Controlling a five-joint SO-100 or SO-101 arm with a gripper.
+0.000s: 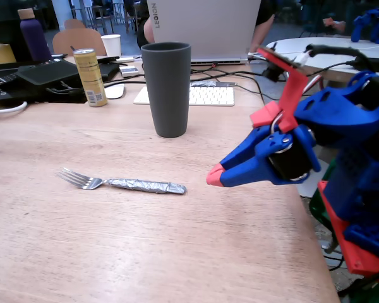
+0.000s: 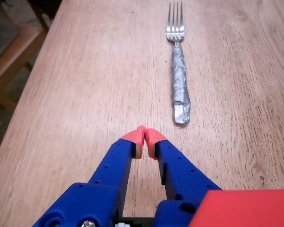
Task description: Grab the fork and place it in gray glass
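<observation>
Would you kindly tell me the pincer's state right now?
Pincer: closed, empty; tips touch above the table, short of the fork.

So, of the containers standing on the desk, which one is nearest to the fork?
The gray glass: the tall dark tumbler directly behind the fork. The yellow can and white cup stand farther back.

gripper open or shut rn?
Shut. In the wrist view the gripper has its red fingertips touching, nothing between; the fork lies ahead, untouched.

Shiny metal fork [image 2: 176, 29] with crinkled foil handle lies on matt grained wood table [image 1: 145, 240]; gray glass [image 1: 167, 88] matt.
</observation>
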